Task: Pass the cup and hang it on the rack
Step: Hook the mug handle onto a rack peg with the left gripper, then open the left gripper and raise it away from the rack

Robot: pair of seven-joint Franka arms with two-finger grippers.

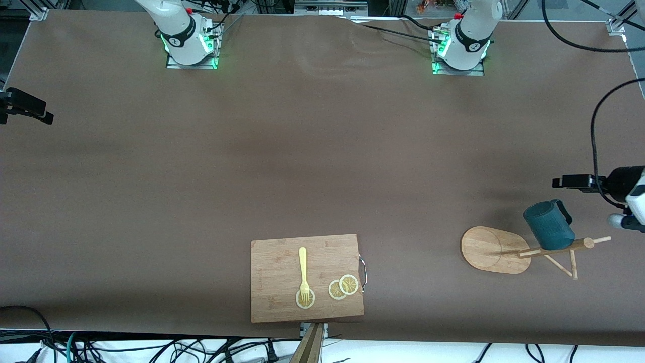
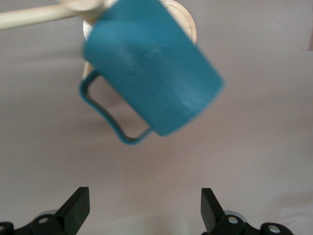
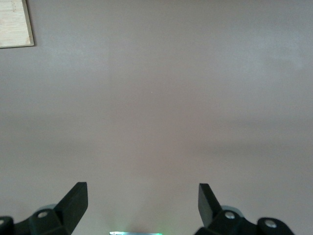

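The dark teal cup (image 1: pixel 548 226) hangs tilted on a peg of the bamboo rack (image 1: pixel 496 249), which stands toward the left arm's end of the table. In the left wrist view the cup (image 2: pixel 151 68) shows with its loop handle, under a peg of the rack (image 2: pixel 29 17). My left gripper (image 1: pixel 564 181) is open and empty, a short way from the cup and not touching it; its fingers (image 2: pixel 78 205) stand wide apart. My right gripper (image 1: pixel 25 107) is open and empty at the right arm's end of the table, over bare table (image 3: pixel 156 98), and waits.
A rectangular wooden cutting board (image 1: pixel 282 262) lies near the front edge at mid-table, with a yellow fork (image 1: pixel 303 269) and lemon slices (image 1: pixel 343 287) on it. Its corner shows in the right wrist view (image 3: pixel 12 22). Cables hang near the left arm.
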